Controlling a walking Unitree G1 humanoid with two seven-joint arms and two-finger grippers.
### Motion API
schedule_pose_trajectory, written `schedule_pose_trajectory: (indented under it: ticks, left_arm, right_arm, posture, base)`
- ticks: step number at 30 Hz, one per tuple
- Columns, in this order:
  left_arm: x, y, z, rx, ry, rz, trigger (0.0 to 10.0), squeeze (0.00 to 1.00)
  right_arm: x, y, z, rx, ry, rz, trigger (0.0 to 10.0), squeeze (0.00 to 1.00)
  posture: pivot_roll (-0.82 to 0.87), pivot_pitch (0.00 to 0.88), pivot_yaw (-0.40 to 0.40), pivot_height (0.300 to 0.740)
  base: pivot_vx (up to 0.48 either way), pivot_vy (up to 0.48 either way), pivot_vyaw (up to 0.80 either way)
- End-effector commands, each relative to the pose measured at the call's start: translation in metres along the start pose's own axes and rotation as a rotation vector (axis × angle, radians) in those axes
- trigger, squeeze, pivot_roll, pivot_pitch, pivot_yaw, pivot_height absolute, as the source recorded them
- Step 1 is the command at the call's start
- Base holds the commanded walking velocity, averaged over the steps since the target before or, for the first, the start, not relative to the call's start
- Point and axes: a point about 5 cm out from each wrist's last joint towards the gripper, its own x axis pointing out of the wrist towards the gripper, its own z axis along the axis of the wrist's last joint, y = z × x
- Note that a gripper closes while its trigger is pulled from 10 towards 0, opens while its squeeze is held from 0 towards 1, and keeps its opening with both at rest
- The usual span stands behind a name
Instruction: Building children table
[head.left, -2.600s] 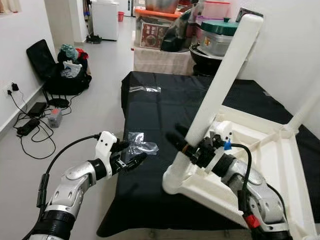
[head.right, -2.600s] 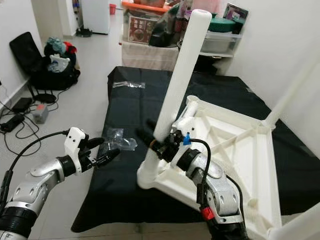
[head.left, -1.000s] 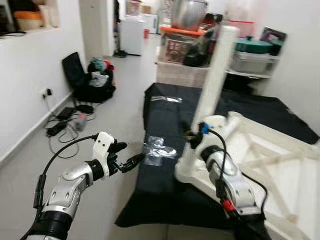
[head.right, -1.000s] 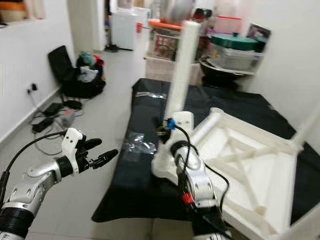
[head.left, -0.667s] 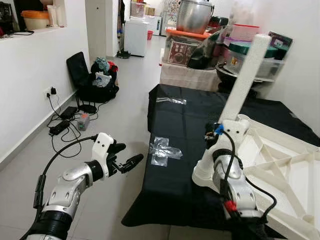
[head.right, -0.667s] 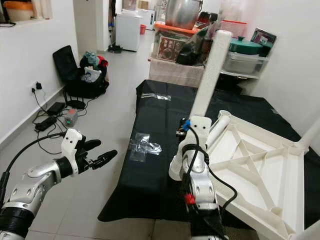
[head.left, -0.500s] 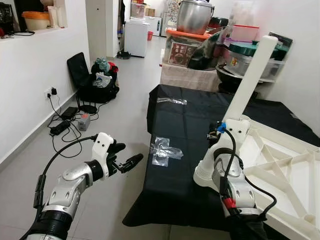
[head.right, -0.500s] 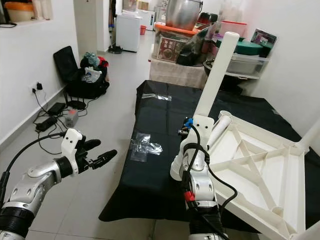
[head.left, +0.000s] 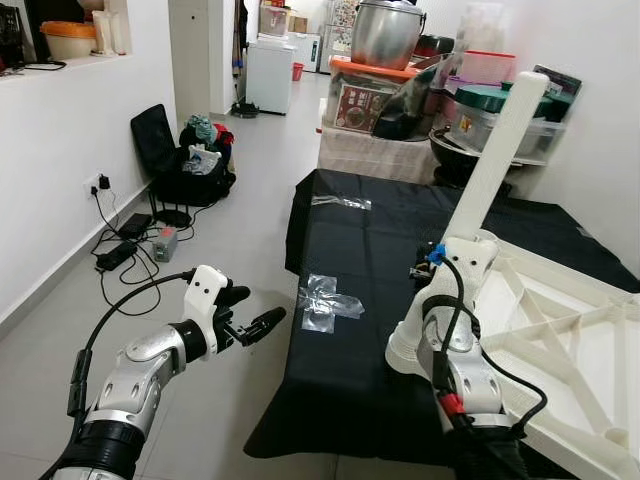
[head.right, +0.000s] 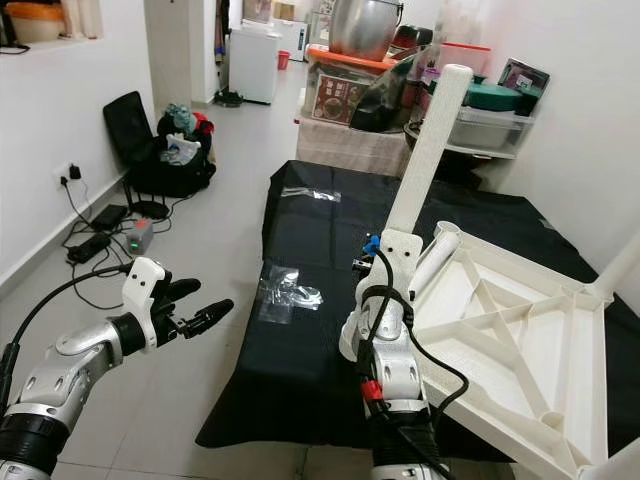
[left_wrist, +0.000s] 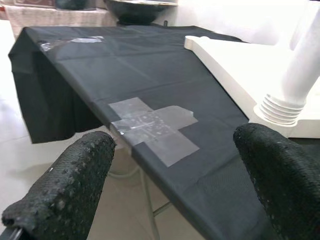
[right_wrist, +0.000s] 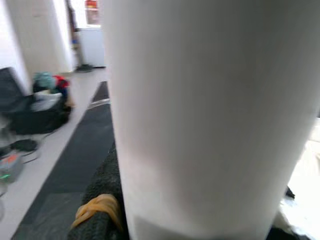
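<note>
A white plastic children's table (head.right: 520, 330) lies upside down on a black cloth-covered work surface (head.left: 350, 330), its ribbed underside facing up. From its near corner a long white cylindrical table leg (head.left: 490, 150) rises tilted, seated in a ribbed round socket. The right gripper (head.left: 428, 272) sits against the lower part of this leg; in the right wrist view the leg fills the space beside one black finger (right_wrist: 102, 200) that presses on it (a yellow band wraps that finger), so the gripper is clamped around the leg. The left gripper (head.left: 252, 322) hovers over the grey floor just beside the cloth's edge, fingers (left_wrist: 65, 185) spread apart and holding nothing. A cross of clear tape is stuck on the cloth near that edge, between the two grippers, and another strip of clear tape is at the far end.
</note>
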Motion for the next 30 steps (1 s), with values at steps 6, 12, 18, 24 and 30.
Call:
schedule_pose_trajectory:
  ticks: [6, 12, 18, 24, 30]
  left_arm:
    - [0.005, -0.002, -0.001, 0.011, 0.016, -0.015, 10.0, 0.00]
    - [0.005, -0.003, -0.001, 0.010, 0.017, -0.020, 10.0, 0.00]
    - [0.004, -0.003, -0.002, 0.009, 0.025, -0.030, 10.0, 0.00]
    - [0.003, -0.003, -0.003, 0.007, 0.031, -0.038, 10.0, 0.00]
    - [0.002, -0.003, -0.004, 0.002, 0.036, -0.042, 10.0, 0.00]
  right_arm:
    - [-0.014, -0.017, -0.073, -0.060, 0.342, 0.024, 10.0, 0.00]
    - [-0.016, 0.005, -0.063, 0.024, 0.276, 0.270, 10.0, 0.00]
    - [-0.029, 0.022, -0.057, 0.027, 0.238, 0.582, 10.0, 0.00]
    - [-0.049, 0.034, -0.058, -0.007, 0.244, 0.844, 10.0, 0.00]
    - [-0.055, 0.037, -0.058, 0.016, 0.245, 0.937, 10.0, 0.00]
  posture:
    - [0.08, 0.000, -0.106, 0.740]
    - [0.09, 0.000, -0.105, 0.740]
    - [0.09, 0.000, -0.103, 0.740]
    - [0.09, 0.000, -0.106, 0.740]
    - [0.09, 0.000, -0.105, 0.740]
  base:
    - [0.000, 0.000, 0.00]
    - [0.000, 0.000, 0.00]
    - [0.000, 0.000, 0.00]
    - [0.000, 0.000, 0.00]
    - [0.000, 0.000, 0.00]
